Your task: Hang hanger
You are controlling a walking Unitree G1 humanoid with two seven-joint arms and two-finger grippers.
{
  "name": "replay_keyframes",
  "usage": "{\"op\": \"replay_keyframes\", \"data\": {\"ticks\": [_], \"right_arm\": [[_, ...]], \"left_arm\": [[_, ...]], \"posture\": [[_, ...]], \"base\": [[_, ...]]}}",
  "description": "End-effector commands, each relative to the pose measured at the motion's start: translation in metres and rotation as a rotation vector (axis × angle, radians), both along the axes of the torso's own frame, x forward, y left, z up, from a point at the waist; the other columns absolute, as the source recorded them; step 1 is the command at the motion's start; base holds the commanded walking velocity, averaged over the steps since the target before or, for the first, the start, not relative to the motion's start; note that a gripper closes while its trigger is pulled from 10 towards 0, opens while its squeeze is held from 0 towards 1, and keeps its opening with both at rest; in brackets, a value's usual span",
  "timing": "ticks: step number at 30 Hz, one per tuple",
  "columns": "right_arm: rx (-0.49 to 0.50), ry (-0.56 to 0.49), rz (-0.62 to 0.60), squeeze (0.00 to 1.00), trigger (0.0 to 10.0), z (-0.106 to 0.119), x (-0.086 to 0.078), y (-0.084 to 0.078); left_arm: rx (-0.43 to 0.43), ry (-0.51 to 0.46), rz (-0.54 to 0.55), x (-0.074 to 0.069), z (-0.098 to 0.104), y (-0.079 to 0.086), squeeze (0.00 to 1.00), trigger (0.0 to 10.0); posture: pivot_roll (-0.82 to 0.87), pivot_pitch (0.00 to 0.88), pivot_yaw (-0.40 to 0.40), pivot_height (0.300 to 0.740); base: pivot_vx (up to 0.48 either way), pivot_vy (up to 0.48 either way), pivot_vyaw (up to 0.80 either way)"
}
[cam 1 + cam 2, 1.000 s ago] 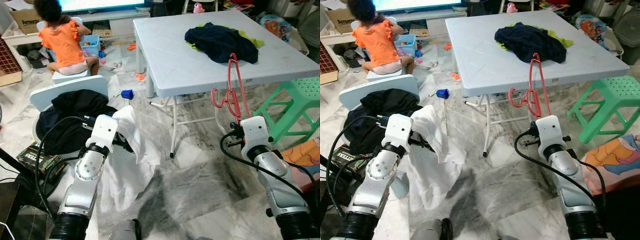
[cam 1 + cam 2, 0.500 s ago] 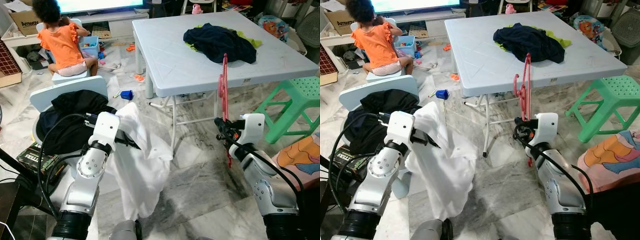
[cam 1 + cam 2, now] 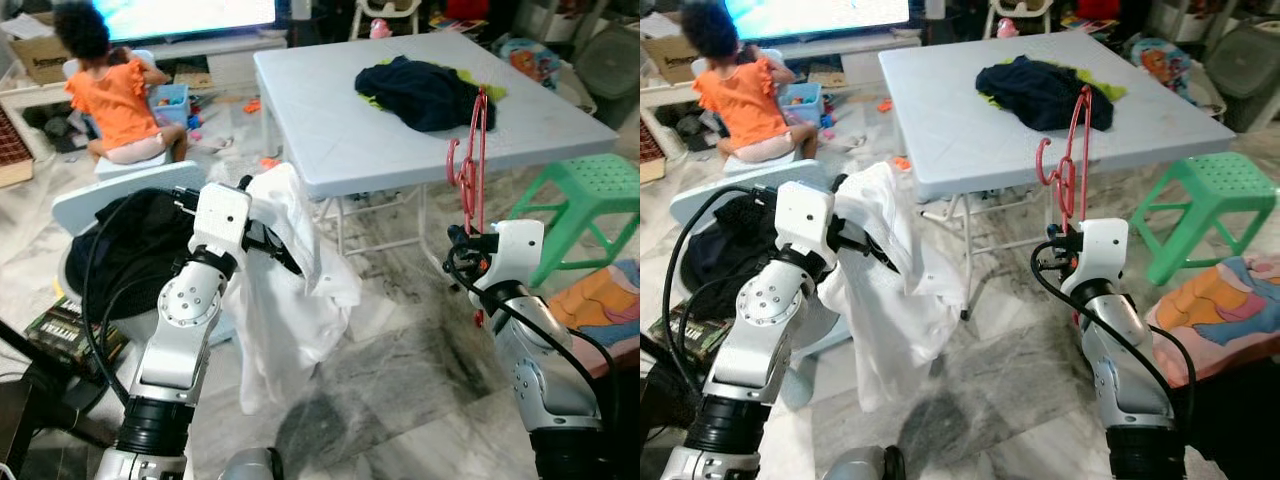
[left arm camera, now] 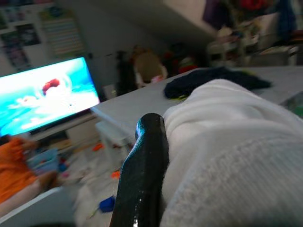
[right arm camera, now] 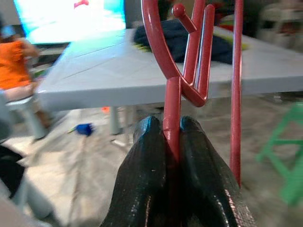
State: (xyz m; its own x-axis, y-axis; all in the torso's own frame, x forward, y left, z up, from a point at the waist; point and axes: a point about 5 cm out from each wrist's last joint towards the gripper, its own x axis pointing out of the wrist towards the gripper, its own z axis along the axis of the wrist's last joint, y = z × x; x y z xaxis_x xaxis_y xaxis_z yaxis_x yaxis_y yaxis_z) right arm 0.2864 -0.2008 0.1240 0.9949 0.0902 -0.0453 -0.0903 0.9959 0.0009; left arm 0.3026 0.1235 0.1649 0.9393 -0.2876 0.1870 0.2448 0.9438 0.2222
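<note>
My right gripper [image 5: 171, 137] is pinching the red hanger [image 3: 470, 165] mid-frame; my left gripper [image 3: 855, 245] is clamping the white shirt [image 3: 290, 290], whose slack folds risk snagging

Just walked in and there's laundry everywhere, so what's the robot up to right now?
It is getting a garment and a hanger together. The left gripper holds up a white shirt that drapes toward the floor, and the right gripper is clamped on a red hanger held upright beside the white table. The hanger is not in the shirt yet. Dark clothes lie on the table, and a person sits on a small stool behind.
</note>
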Motion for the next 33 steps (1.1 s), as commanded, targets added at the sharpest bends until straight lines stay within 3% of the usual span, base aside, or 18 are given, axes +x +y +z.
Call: {"op": "replay_keyframes", "data": {"ticks": [1,16,23,33], "right_arm": [[-0.004,-0.013,-0.023,0.0,10.0,0.002,0.002,-0.003],[-0.016,-0.014,-0.037,0.0,10.0,-0.001,0.001,-0.002],[-0.022,-0.015,-0.031,0.0,10.0,-0.003,0.001,0.001],[-0.025,-0.012,-0.024,0.0,10.0,-0.004,0.002,0.003]], "left_arm": [[-0.011,-0.063,-0.025,0.001,0.018,-0.004,0.0,10.0],[-0.018,-0.051,-0.046,0.001,0.018,-0.009,0.0,10.0],[-0.016,-0.029,-0.026,0.0,0.012,-0.005,0.0,10.0],[-0.073,0.009,-0.016,0.0,0.006,-0.005,0.0,10.0]], "posture": [[-0.02,0.0,0.048,0.74],[-0.02,0.0,0.046,0.74],[-0.02,0.0,0.052,0.74],[-0.02,0.0,0.052,0.74]], "base": [[0.371,0.0,0.0],[0.48,0.0,0.0],[0.48,0.0,-0.51],[0.432,-0.079,0.0]]}}
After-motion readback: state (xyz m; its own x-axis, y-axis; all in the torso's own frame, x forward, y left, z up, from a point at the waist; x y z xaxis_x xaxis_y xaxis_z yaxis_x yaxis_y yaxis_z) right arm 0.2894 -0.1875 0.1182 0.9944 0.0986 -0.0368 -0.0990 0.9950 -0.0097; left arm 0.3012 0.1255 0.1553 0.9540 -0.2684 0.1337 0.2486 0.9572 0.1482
